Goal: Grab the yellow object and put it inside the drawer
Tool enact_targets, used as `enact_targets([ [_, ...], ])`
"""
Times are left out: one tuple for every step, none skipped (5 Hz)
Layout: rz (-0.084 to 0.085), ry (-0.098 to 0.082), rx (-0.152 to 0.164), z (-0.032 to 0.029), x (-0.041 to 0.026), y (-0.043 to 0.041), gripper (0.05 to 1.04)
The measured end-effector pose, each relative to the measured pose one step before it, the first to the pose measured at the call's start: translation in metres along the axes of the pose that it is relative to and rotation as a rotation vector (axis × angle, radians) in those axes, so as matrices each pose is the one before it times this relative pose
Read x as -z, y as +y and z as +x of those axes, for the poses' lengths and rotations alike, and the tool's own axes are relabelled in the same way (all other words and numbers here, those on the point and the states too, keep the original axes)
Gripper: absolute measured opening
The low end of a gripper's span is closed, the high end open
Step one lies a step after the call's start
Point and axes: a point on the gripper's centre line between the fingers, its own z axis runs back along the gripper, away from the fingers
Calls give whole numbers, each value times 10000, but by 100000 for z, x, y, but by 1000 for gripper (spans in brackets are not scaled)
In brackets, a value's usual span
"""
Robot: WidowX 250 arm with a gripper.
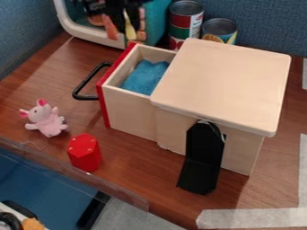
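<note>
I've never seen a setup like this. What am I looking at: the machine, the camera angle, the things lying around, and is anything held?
The machine is one black robot arm that grasps with a gripper. The single picture comes from a fixed camera looking down at a slant. The dark shape at the top edge, by a white and teal bin, may be part of it. A narrow yellow piece sits just below that shape; I can't tell whether it is held.

On the brown table stands a wooden box with its drawer pulled out, a blue cloth inside. To the left are a pink toy mouse and a red block. Two cans stand behind the box.
</note>
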Motion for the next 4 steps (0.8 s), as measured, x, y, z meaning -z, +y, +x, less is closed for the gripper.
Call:
enact_targets([
  [-85, 85, 389, -2184, 455, -985, 180],
  [299, 87, 222, -1806, 751, 290, 180],
  [15, 88, 105, -1215, 240, -64, 180],
  [-18, -76, 42, -92, 202, 59, 231],
])
